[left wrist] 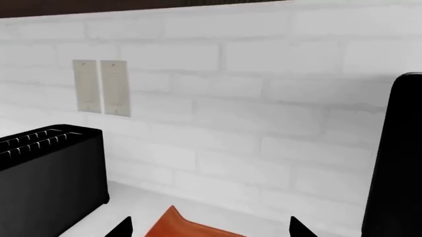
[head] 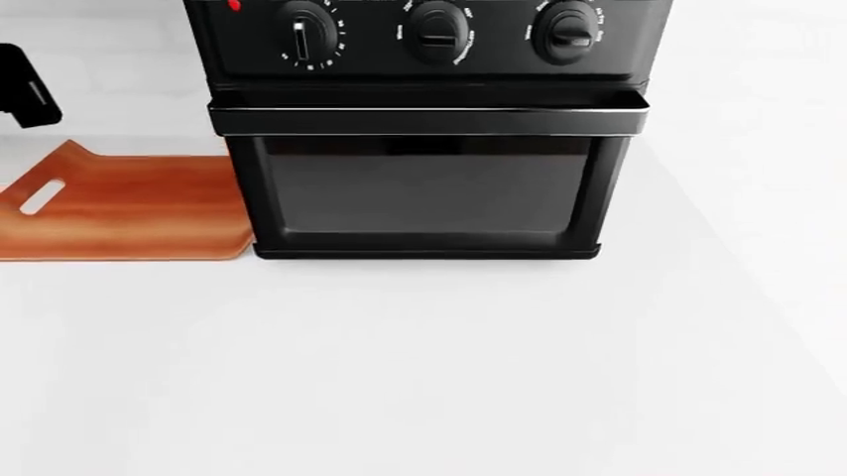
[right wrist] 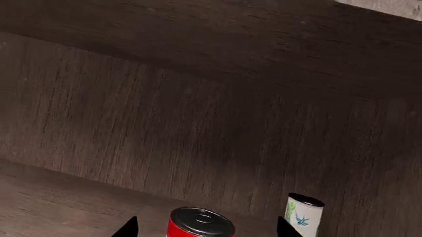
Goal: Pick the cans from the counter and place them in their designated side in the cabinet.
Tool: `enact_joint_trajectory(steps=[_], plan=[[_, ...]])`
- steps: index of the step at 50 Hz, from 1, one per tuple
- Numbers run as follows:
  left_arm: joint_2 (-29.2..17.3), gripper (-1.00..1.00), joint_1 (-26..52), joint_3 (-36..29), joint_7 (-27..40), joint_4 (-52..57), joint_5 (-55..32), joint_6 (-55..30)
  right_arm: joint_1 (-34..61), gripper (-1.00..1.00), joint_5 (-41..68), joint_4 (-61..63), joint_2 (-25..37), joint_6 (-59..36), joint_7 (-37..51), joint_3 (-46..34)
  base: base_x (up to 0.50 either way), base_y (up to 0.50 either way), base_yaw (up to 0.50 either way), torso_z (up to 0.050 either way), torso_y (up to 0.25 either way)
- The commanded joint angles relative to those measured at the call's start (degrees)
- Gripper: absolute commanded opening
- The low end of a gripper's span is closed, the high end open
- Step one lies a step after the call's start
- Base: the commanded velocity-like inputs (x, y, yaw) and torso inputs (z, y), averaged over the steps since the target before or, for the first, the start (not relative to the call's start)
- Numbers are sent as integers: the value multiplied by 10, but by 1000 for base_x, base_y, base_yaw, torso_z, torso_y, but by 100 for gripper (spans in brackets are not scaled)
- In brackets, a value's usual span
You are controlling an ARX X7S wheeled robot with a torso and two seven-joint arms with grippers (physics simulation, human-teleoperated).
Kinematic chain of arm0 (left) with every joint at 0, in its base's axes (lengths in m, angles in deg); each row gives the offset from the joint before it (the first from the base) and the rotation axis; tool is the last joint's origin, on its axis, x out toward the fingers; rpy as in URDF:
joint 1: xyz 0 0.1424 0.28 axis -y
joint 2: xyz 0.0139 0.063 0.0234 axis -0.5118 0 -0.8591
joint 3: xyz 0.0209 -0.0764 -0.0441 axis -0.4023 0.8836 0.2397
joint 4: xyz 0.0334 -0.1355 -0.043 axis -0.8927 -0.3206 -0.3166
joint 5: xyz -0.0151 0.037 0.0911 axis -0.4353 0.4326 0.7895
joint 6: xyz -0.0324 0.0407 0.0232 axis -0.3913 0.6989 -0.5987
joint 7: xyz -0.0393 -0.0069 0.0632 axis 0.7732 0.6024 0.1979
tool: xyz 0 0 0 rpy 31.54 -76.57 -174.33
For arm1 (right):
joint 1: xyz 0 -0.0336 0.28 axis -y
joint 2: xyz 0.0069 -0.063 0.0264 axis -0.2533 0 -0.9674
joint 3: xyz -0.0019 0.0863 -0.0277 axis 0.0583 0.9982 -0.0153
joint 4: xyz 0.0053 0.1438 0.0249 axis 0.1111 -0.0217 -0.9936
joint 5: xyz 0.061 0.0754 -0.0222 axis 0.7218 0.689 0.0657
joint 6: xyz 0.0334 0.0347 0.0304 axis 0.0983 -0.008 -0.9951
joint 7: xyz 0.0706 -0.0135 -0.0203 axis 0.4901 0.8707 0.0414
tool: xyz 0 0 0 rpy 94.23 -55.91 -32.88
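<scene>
In the right wrist view a red can (right wrist: pixel 199 224) with a silver lid stands upright on the dark wooden shelf of the cabinet (right wrist: pixel 197 123). My right gripper (right wrist: pixel 207 230) is open, with a fingertip on each side of the can and a gap on both sides. My left gripper (left wrist: pixel 211 230) is open and holds nothing. It hovers over the orange cutting board (left wrist: pixel 188 228) and faces the white brick wall. The white counter (head: pixel 423 377) fills the head view, and no can shows in that view.
A white cylinder with green and blue print (right wrist: pixel 303 213) stands on the shelf beside the red can. A black toaster oven (head: pixel 426 129) sits at the back of the counter, with the cutting board (head: pixel 126 203) to its left. A black toaster (left wrist: pixel 49 177) and wall outlets (left wrist: pixel 101 87) are near the left gripper.
</scene>
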Motion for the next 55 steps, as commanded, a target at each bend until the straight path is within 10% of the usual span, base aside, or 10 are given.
enact_joint_trajectory(steps=[1, 55], plan=[[5, 100, -3, -3, 0, 0, 1, 9, 0, 100, -3, -1, 0, 5, -7, -3, -238, 0, 0, 0, 0], [20, 100, 11, -21, -6, 19, -21, -6, 0, 100, -11, -19, 0, 116, -44, -7, -25, 0, 0, 0, 0]])
